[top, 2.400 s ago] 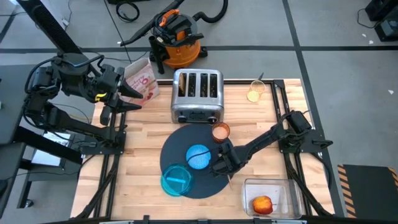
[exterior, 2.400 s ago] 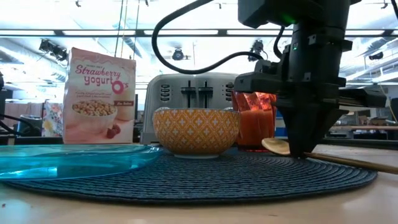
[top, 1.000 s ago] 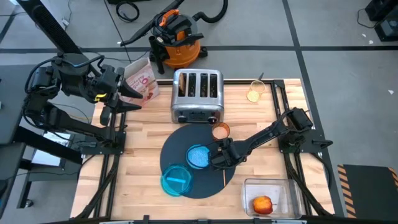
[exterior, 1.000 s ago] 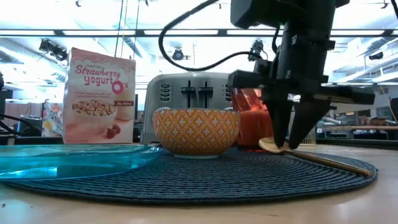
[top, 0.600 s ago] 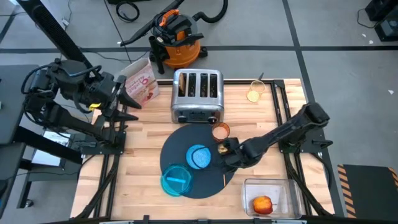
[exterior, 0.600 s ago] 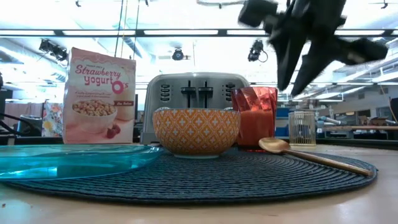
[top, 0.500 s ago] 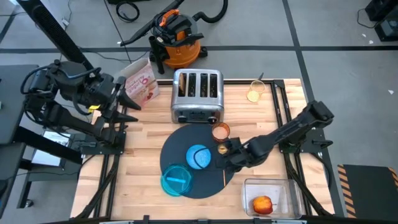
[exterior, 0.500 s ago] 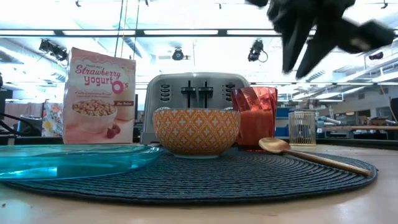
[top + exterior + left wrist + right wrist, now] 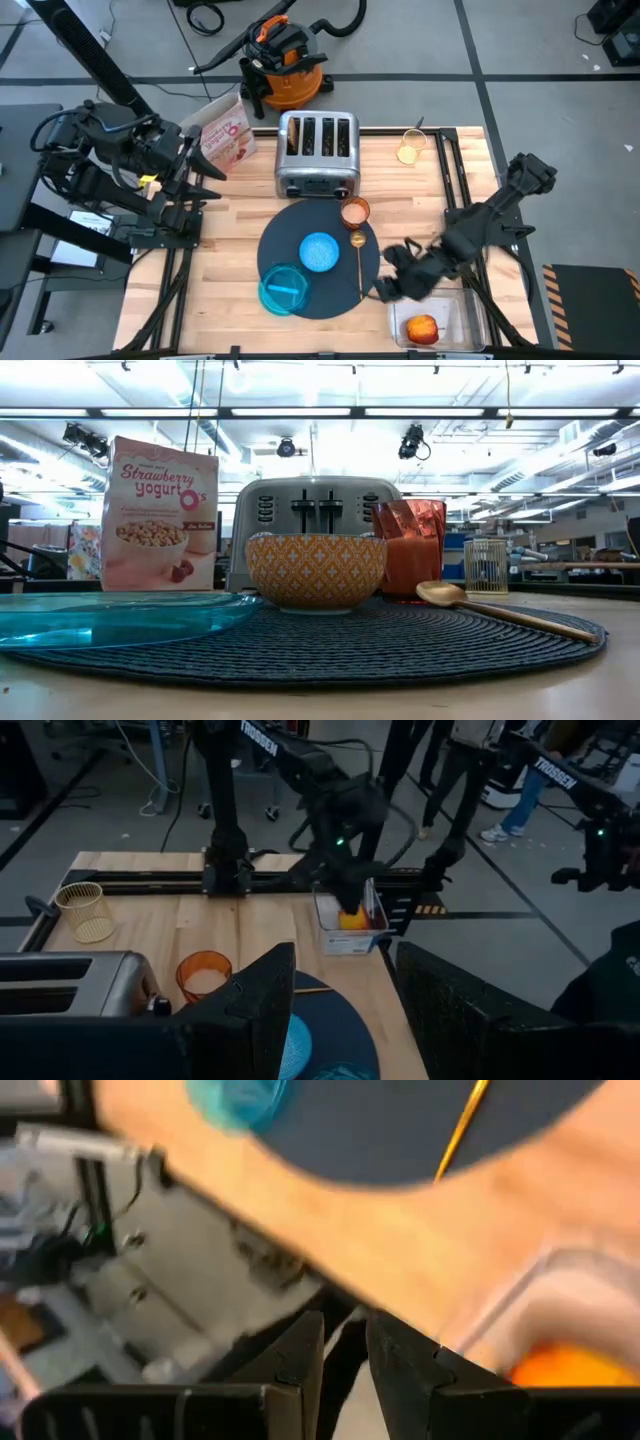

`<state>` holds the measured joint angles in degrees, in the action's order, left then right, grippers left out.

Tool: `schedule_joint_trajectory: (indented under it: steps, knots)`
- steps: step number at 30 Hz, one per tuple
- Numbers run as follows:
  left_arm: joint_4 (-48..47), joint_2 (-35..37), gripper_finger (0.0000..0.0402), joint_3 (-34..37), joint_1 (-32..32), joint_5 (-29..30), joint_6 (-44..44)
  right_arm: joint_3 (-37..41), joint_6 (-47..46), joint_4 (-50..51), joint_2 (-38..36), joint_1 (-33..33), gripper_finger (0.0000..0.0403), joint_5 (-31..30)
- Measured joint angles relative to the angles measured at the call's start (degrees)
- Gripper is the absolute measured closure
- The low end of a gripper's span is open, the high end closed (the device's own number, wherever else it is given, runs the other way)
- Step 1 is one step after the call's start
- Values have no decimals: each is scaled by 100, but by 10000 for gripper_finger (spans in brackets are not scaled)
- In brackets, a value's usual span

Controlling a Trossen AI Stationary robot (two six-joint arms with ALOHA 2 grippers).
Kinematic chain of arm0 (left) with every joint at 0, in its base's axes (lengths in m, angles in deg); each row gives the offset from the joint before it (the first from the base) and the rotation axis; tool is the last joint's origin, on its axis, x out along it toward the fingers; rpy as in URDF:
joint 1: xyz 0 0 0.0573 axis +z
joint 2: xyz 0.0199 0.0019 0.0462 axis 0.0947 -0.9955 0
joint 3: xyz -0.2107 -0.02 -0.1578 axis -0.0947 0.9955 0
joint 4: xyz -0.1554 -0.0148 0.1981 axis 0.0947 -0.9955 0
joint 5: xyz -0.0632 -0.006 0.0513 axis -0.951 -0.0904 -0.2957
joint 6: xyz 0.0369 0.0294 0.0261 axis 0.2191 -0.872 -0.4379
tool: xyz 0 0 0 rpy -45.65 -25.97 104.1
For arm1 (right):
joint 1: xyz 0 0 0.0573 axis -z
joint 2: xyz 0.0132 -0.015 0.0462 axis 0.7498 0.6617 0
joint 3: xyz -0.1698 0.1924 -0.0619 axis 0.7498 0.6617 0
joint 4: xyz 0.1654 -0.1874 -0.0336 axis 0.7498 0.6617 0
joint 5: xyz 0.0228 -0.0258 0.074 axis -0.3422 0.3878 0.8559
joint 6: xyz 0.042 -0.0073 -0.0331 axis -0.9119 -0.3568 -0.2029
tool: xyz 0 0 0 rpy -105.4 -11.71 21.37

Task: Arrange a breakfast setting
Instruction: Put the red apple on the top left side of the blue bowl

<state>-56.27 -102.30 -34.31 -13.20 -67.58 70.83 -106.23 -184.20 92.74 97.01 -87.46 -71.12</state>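
Observation:
The round dark mat [image 9: 318, 262] lies mid-table. On it stand a bowl [image 9: 320, 251], blue inside and orange-patterned outside [image 9: 315, 570], and a blue plate [image 9: 283, 290], with a gold spoon [image 9: 359, 262] lying near its right edge. The copper cup [image 9: 355, 212] stands at the mat's far right rim. A red apple [image 9: 422, 328] sits in a clear box [image 9: 445, 300] at the near right. My right gripper [image 9: 385, 290] hovers open above the box's left end, with nothing between its fingers [image 9: 343, 1320]. My left gripper [image 9: 205, 165] is open at the far left.
A steel toaster [image 9: 317, 155] stands behind the mat, with a pink-and-white cereal box [image 9: 225, 130] to its left, close to my left gripper. A small wire holder [image 9: 410, 150] sits at the far right. Bare wood lies left and right of the mat.
My right gripper has risen off the mat, away from the spoon, and swung toward the table's near right, over the apple's box, tipping as it went. The spoon stays on the mat. My left gripper has swung slightly away from the cereal box toward the near edge.

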Motion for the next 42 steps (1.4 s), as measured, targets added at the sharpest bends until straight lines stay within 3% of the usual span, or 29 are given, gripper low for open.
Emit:
schedule_joint_trajectory:
  steps: [8,15,19,25,28,42]
  knots:
    - [-11,-166,219,2,2,118,-21,0,-1268,7,200,-1263,314,465]
    - [-9,-407,219,2,2,116,-45,0,-1275,696,366,-1974,299,609]
    - [12,-525,219,2,2,116,-34,2,-158,1499,361,-2246,292,729]
    - [18,-668,219,3,2,148,150,144,2032,1507,453,-2426,296,558]
    - [32,-714,219,2,-52,182,272,288,2805,1396,640,-2431,295,756]
    - [31,-719,219,2,-522,783,569,350,4043,959,1368,-2479,293,811]
